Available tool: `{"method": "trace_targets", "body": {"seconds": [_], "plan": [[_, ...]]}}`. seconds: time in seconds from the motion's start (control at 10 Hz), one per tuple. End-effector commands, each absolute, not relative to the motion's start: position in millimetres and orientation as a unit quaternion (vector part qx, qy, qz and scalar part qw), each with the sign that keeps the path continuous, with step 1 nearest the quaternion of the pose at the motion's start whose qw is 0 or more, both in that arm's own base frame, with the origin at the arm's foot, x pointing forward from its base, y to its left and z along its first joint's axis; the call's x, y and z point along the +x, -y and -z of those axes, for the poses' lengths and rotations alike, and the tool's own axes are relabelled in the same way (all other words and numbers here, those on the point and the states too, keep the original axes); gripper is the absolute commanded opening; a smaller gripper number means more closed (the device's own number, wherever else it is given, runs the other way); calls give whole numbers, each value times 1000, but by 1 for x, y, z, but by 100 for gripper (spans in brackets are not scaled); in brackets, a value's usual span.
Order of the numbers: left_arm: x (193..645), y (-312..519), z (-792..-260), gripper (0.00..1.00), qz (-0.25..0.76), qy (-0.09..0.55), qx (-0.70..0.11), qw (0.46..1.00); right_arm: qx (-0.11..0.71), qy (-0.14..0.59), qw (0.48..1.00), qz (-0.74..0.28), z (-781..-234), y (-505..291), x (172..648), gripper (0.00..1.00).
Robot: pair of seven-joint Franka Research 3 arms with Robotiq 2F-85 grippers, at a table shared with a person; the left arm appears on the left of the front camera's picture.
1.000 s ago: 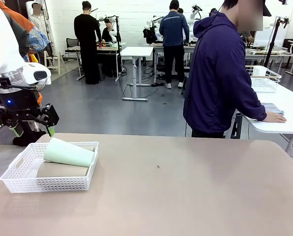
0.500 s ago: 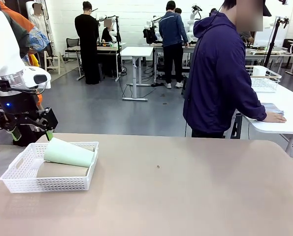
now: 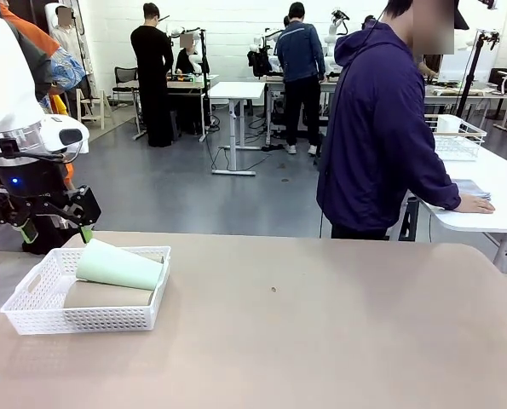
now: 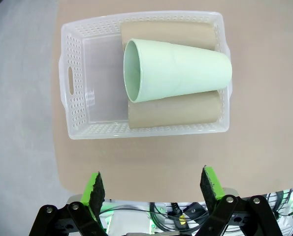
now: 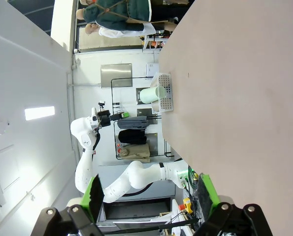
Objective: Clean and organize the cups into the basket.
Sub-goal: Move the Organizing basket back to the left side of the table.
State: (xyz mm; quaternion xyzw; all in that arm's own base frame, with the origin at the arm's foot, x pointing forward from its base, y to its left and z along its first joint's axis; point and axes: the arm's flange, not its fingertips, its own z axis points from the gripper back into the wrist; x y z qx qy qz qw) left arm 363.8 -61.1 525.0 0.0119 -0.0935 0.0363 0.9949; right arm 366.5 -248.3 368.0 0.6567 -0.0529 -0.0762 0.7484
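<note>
The table (image 3: 321,324) is bare from the middle to the right, so a gripper could pass there. On the left sits the basket (image 3: 83,317) with cups (image 3: 117,266) piled above its rim (the green one on top), blocking a low sweep.

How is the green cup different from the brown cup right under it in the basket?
The green cup is pale mint; the brown cup is tan. The green cup lies on top, resting across both brown cups, while this brown cup lies on the floor of the white basket. The green cup's open mouth shows; the brown cup's is hidden. Both lie on their sides.
</note>
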Motion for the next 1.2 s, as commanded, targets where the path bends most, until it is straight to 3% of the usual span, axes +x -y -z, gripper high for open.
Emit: {"method": "trace_targets", "body": {"seconds": [0.0, 0.1, 0.2, 0.3, 0.6, 0.9, 1.1], "plan": [[364, 61, -525, 100, -36, 93, 12, 995, 656, 55, 748, 82, -368, 248, 368, 100], [369, 28, -536, 100, -22, 52, -98, 994, 656, 55, 748, 82, -368, 248, 368, 100], [361, -10, -551, 100, 2, 15, -266, 964, 656, 55, 748, 82, -368, 248, 368, 100], [364, -47, -569, 100, 29, 4, -355, 935, 656, 55, 748, 82, -368, 248, 368, 100], [365, -154, -583, 100, 58, 58, -454, 887, 656, 55, 748, 82, -368, 248, 368, 100], [367, -236, -552, 100, 43, 86, -533, 841, 656, 55, 748, 82, -368, 248, 368, 100], [338, -264, -523, 100, 2, 132, -548, 826, 656, 55, 748, 82, -368, 248, 368, 100]]}}
